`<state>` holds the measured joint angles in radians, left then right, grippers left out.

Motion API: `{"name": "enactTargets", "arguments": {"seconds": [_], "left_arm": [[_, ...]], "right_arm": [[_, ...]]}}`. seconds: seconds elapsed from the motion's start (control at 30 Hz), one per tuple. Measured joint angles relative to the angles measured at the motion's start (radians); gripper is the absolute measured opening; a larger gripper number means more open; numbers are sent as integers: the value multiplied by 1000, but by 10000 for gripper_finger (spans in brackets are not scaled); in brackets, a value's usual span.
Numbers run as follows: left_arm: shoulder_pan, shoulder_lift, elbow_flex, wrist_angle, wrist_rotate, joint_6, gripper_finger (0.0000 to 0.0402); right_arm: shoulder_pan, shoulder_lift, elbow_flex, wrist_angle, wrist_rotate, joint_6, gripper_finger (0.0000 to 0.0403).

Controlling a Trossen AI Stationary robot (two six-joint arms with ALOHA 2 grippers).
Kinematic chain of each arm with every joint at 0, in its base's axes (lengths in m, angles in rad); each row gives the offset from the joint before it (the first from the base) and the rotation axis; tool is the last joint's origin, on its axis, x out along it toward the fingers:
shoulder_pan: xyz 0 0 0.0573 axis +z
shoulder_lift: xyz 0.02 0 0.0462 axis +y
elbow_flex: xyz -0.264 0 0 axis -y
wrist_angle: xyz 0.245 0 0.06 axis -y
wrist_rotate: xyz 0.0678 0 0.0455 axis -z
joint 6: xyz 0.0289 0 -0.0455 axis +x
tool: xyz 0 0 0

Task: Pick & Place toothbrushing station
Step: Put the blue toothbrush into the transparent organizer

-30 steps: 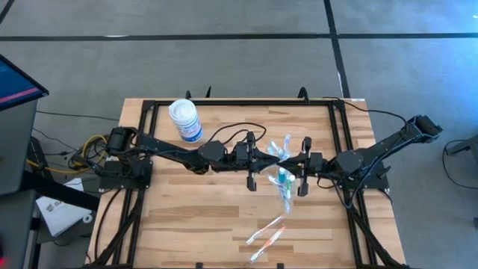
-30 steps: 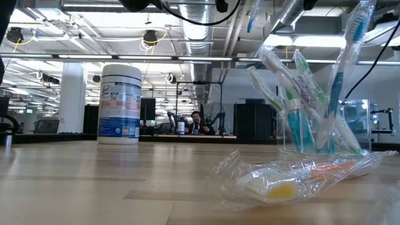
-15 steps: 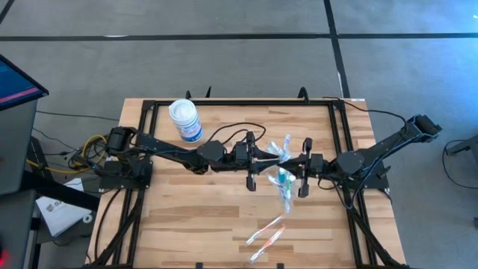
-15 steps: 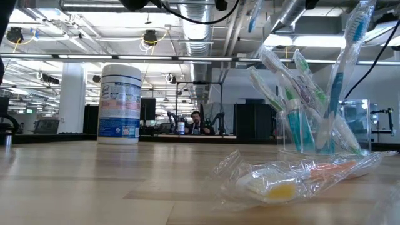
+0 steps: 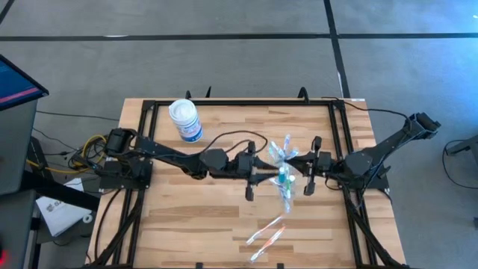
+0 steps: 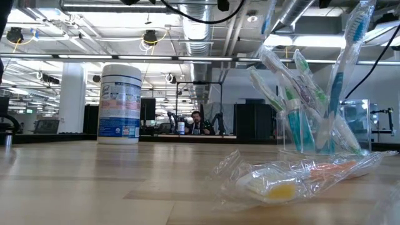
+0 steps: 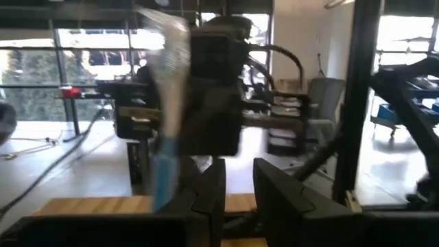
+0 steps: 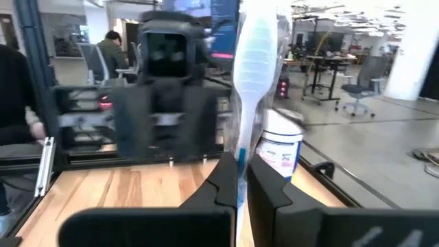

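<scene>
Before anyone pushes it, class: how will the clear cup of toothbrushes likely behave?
The clear cup probably tips easily: its toothbrushes lean outward well above the rim, making it top-heavy. Thin clear plastic suggests it is light and would slide on the smooth wooden table.

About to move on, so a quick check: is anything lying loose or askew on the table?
Yes. Wrapped toothbrushes lie flat on the wood near the front edge, apart from the clear cup, whose toothbrushes lean out at different angles.
</scene>
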<state>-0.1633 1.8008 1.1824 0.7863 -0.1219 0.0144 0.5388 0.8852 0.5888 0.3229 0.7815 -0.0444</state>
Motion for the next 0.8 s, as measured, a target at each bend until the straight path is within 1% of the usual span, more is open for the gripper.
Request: {"name": "enactTargets", "arguments": {"seconds": [0.27,0.47,0.67,0.8], "left_arm": [[-51,0,0,-88,0,4,59],[-81,0,0,-179,0,4,54],[-119,1,0,-241,0,4,53],[-145,1,0,-262,0,4,53]], "right_arm": [[37,-61,0,-142,112,80,0],[51,-120,0,-172,163,77,0],[50,-178,0,-305,216,169,0],[50,-200,0,-383,222,228,0]]}}
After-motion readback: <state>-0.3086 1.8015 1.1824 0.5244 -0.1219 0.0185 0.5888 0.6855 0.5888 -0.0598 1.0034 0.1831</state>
